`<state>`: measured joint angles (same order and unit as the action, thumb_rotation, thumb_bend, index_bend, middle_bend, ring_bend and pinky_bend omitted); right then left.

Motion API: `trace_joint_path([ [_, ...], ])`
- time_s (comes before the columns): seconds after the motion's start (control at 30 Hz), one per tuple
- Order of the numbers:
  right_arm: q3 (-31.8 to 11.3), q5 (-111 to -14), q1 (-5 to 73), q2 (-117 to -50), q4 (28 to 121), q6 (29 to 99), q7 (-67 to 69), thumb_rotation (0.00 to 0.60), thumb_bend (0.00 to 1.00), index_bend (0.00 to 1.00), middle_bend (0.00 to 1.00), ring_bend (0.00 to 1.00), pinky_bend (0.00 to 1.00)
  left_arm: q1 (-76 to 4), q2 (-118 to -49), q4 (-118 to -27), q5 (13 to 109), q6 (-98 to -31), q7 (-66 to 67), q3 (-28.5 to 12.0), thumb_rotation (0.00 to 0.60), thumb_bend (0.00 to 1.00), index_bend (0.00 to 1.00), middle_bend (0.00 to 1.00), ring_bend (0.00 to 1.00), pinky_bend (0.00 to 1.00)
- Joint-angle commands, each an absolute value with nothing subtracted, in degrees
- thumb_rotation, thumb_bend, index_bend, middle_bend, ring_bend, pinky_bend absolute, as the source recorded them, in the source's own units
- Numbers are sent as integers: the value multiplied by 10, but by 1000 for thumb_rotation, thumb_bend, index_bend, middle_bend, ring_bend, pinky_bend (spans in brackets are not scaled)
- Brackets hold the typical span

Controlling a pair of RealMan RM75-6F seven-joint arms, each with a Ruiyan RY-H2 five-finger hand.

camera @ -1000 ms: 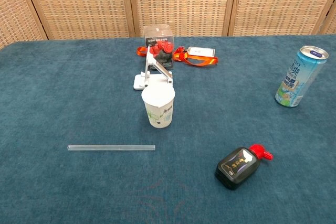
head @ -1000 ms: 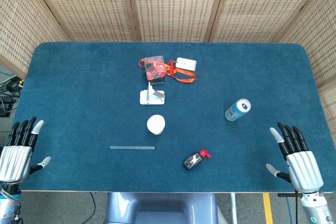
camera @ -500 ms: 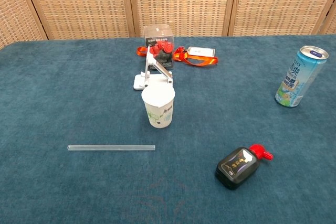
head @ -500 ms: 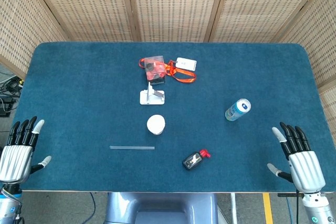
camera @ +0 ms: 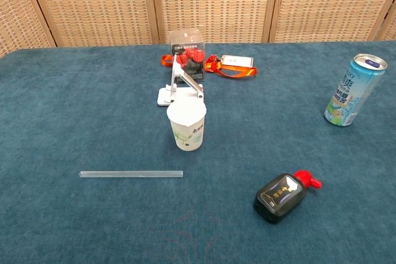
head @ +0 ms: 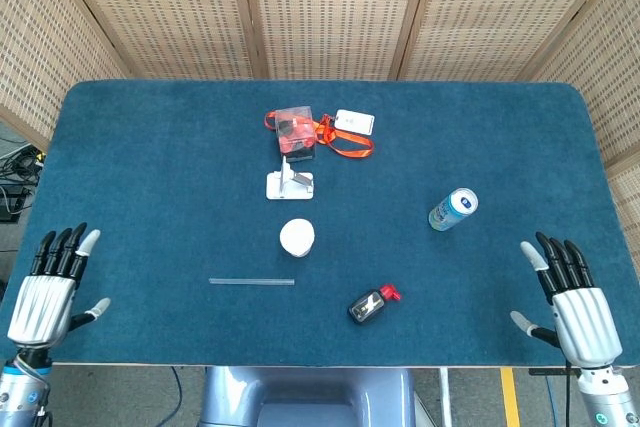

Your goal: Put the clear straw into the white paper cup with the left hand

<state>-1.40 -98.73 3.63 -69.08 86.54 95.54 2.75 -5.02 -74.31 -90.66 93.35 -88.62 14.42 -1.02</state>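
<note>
Reaching for the clear straw is the step in hand, and it lies flat on the blue table just in front of the upright white paper cup, a bit to its left. The left hand sits at the near left corner, fingers spread and empty, well apart from it; the right hand is likewise spread and empty. Best bet is probably pinching the straw near one end so it can tip upright over the cup's rim without knocking the light cup.

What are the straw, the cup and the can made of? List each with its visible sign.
Straw: clear, likely plastic; the blue cloth shows through it.
Cup: matte white, probably paper, with a printed side.
Can: likely aluminium; silvery top and glossy printed wall.
</note>
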Motion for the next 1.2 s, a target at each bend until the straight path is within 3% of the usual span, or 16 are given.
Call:
trace_joint_path([
  [0.03,-14,-988,36,-690,866,956,29,600,93,53,0,0,0,-67,-758,-908,938,-859,152,-7,600,181,236,0,0,0],
  [0.27,-13,-989,35,-687,868,958,34,600,93,53,0,0,0,-100,-799,-914,928,-807,181,-14,600,284,435,0,0,0],
  [0.67,-13,-989,35,-682,869,959,47,600,93,53,0,0,0,-144,-886,-917,809,-719,291,-52,600,328,460,0,0,0],
  [1.2,-16,-985,34,-680,869,962,55,600,93,53,0,0,0,-204,-931,-921,718,-665,360,-78,600,332,489,0,0,0],
])
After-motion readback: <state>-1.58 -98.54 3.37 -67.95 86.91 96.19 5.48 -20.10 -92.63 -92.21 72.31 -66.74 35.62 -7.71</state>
